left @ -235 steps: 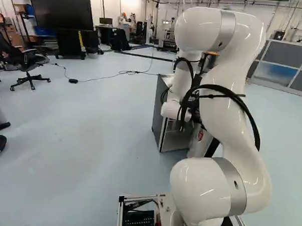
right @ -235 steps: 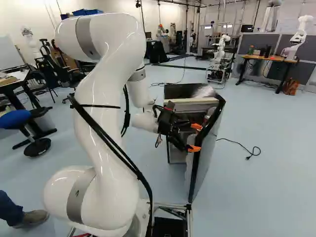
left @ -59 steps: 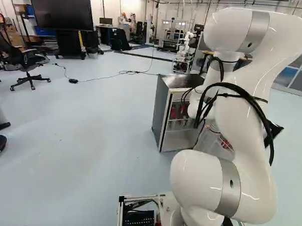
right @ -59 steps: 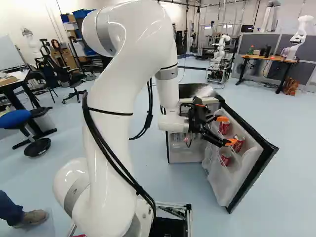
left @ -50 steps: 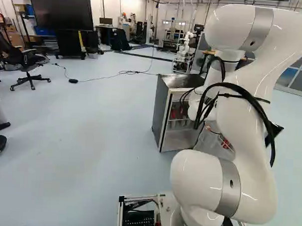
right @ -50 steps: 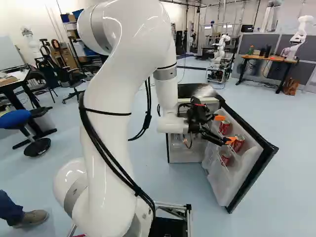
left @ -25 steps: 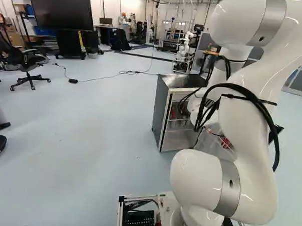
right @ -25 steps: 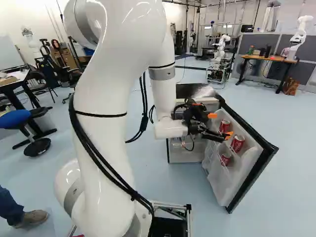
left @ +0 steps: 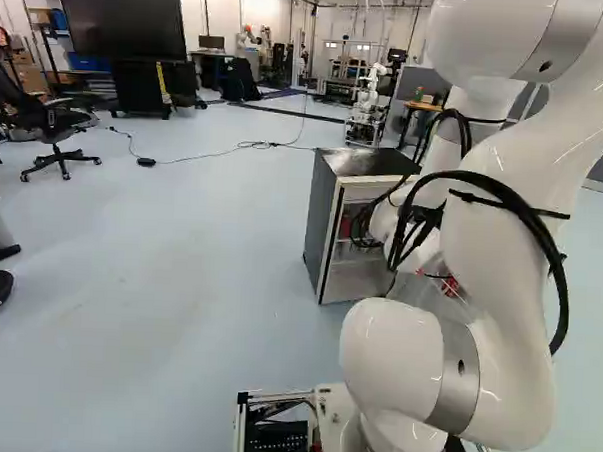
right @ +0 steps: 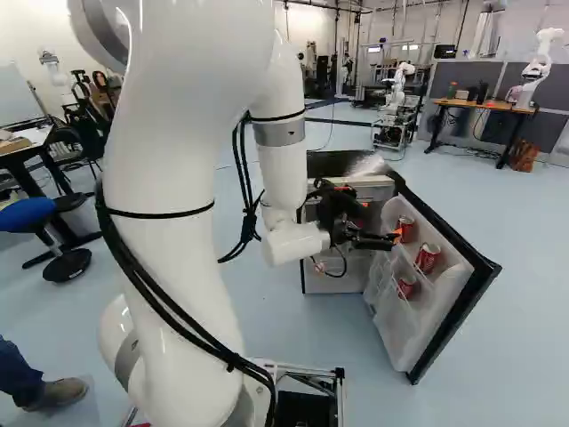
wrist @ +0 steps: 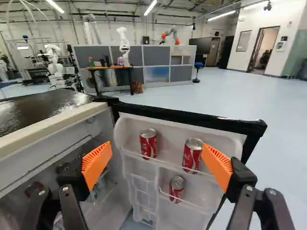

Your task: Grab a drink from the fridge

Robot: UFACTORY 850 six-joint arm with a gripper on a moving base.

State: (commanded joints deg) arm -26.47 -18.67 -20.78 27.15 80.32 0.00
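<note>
Fridge point(left: 321, 227) with door point(right: 482, 269) swung open — gripper point(right: 380, 222) at the door.
Within the fridge door, two red cans point(wrist: 148, 143) are seated on the upper shelf point(wrist: 167, 165) and one smaller-looking can point(wrist: 176, 189) on the lower shelf point(wrist: 192, 205). The gripper is positioned facing the fridge door's inner side — its fingers are spread apart, with the upper-shelf cans framed between them in the wrist view.

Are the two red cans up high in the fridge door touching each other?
Apart. The wrist view shows white door liner between the can nearer the fridge body and the other upper can.
</note>
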